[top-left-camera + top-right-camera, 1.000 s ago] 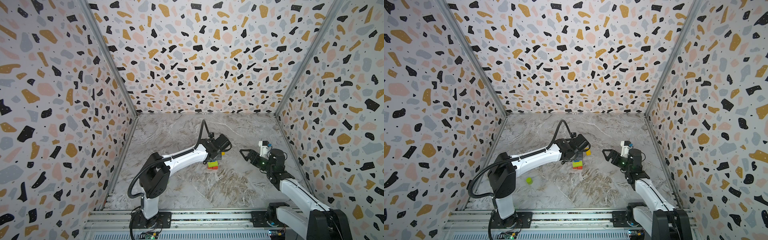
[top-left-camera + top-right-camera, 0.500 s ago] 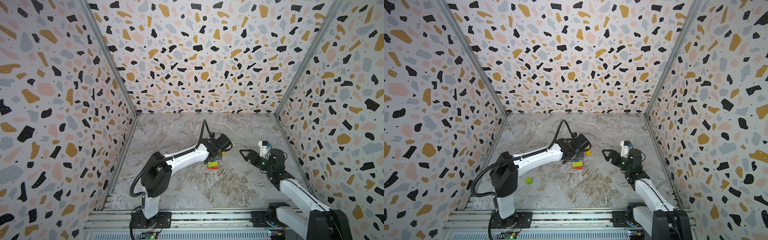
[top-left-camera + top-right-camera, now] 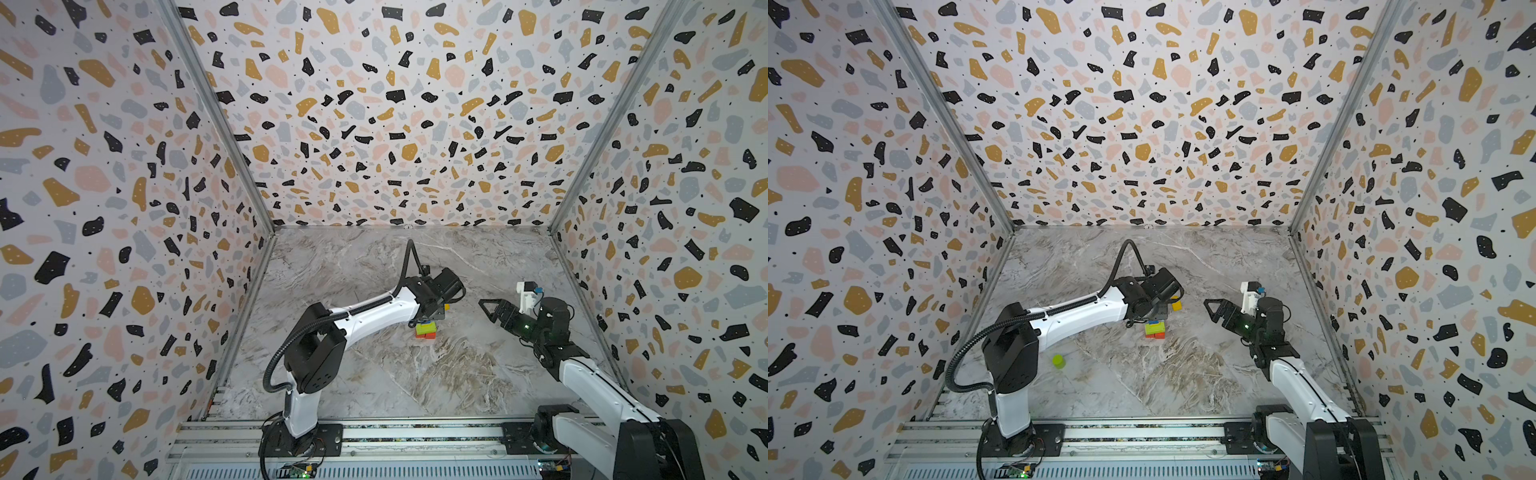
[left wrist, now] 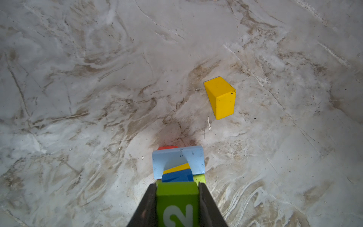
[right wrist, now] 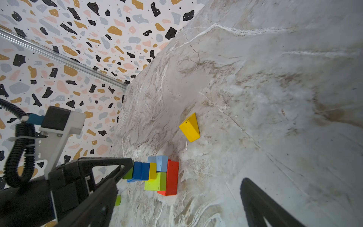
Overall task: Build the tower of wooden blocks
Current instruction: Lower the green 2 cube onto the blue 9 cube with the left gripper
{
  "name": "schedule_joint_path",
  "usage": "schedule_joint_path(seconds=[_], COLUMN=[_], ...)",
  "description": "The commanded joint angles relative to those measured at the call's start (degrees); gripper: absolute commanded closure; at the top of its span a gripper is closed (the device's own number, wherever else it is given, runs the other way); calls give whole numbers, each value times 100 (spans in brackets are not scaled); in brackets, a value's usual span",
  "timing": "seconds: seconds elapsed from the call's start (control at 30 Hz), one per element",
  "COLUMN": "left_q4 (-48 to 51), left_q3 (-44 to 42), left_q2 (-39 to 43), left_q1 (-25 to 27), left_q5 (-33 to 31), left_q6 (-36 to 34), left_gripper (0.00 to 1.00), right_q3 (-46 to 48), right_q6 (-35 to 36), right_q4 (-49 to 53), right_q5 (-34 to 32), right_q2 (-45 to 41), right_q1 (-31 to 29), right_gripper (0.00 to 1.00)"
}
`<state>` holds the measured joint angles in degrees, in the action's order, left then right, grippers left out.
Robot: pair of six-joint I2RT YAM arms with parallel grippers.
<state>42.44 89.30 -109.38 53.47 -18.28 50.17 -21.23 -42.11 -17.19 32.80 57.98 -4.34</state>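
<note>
**Desk:** What is on the left of the marble table (image 3: 374, 374)?

**Photographer:** A lime cylinder (image 3: 1059, 361) sits alone at the near left; it shows in a top view, well apart from the other blocks.

**Desk:** And the left gripper?

**Photographer:** The left gripper (image 4: 177, 185) reaches to mid-table, pointing down; it is clamped on a green cube (image 4: 177, 202) with a white 2 on its face; the fingers (image 4: 149, 202) press on two opposite sides of it.

**Desk:** Where is the tower?

**Photographer:** The wood block tower (image 3: 426, 330) stands near the middle of the table in both top views, directly under that gripper. The right wrist view shows a red brick (image 5: 171, 176) at the base; a lime slab (image 5: 155, 183) and a light blue slab (image 5: 162, 163) sit side by side on it; then come a yellow layer (image 5: 152, 171) and a dark blue layer (image 5: 140, 171). The green cube meets the dark blue layer at the top; I cannot tell whether its weight rests there.

**Desk:** Anything loose nearby?

**Photographer:** One yellow block (image 4: 221, 97) lies on the table just behind and to the right of the tower, not touching it.

**Desk:** The right side?

**Photographer:** The right gripper (image 3: 487, 308) hangs above the table to the right of the tower, well clear of it; it is turned on its side with its tips toward the blocks; the jaws are spread wide with nothing between them.
</note>
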Motion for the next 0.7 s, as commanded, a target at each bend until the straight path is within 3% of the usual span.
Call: schedule_joint_path(seconds=[0.0,0.67], left_q4=[52,91], left_q3=[123,94], left_q2=[32,73], left_q1=[32,32], left_q5=[-87,-103], left_q6=[-18,-23], left_gripper=[70,58], right_q3=[-39,-39], right_q6=[116,124], right_q4=[53,41], right_q5=[43,43], right_q2=[-103,-76], right_q1=[18,20], right_gripper=[1,1])
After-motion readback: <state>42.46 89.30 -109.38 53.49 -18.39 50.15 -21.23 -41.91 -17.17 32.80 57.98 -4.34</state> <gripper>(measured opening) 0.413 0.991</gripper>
